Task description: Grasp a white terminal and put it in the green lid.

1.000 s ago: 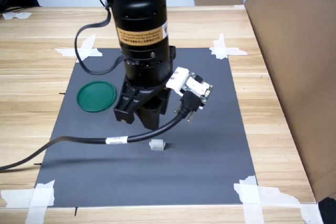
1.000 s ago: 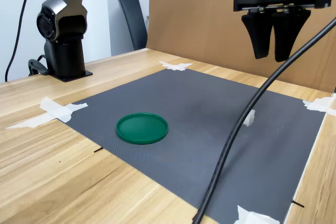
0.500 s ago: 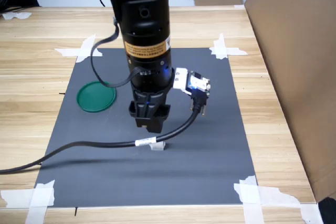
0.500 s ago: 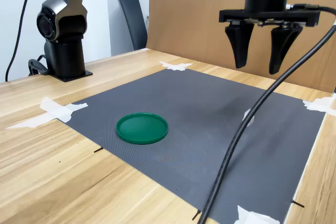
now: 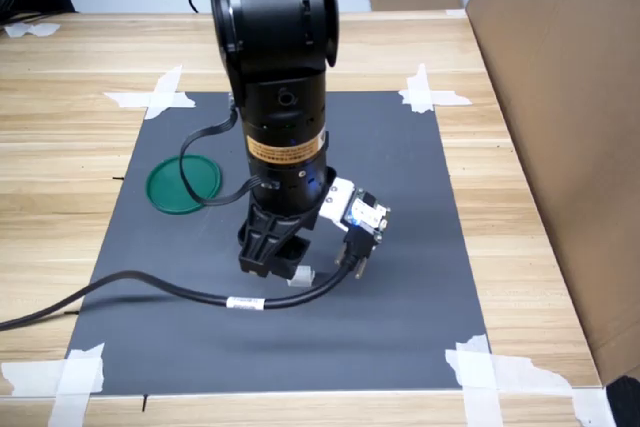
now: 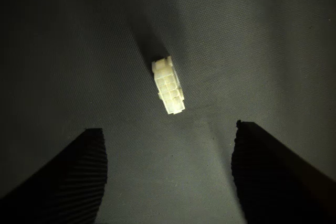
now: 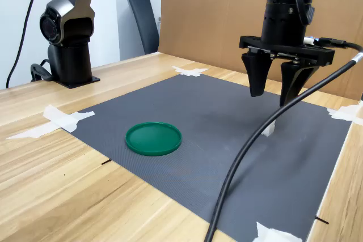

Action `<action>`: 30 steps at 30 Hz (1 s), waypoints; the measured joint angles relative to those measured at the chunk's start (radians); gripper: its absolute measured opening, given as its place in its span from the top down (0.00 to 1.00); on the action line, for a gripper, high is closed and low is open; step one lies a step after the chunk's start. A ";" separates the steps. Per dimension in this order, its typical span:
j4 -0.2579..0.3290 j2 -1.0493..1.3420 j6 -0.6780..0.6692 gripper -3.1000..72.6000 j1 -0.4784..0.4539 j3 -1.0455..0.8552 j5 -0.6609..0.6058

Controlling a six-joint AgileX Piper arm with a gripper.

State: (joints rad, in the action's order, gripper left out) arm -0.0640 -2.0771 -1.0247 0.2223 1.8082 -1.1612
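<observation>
You'll see the gripper point(image 7: 275, 92) has dropped much lower vs 1 s ago, jaws now spread apart, nothing held, hovering right over the white terminal point(image 6: 168, 85). Yellow label on the arm point(image 5: 285, 151): text too small to read. Terminal lies flat on the dark mat point(image 5: 400, 247), long axis running betw. the fingers point(image 6: 273, 177), well apart from the green lid point(image 5: 182, 183).

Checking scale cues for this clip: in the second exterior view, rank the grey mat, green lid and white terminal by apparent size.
1. Grey mat, by far the largest.
2. Green lid.
3. White terminal, tiny and partly hidden behind the black cable.
</observation>
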 joint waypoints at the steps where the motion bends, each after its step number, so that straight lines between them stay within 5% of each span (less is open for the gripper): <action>1: 0.000 -0.001 0.003 0.19 0.000 0.000 0.003; 30: -0.025 -0.073 -0.198 0.19 0.017 0.000 0.043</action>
State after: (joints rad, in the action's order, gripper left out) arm -0.0887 -2.1499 -1.2232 0.2392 1.8082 -1.1177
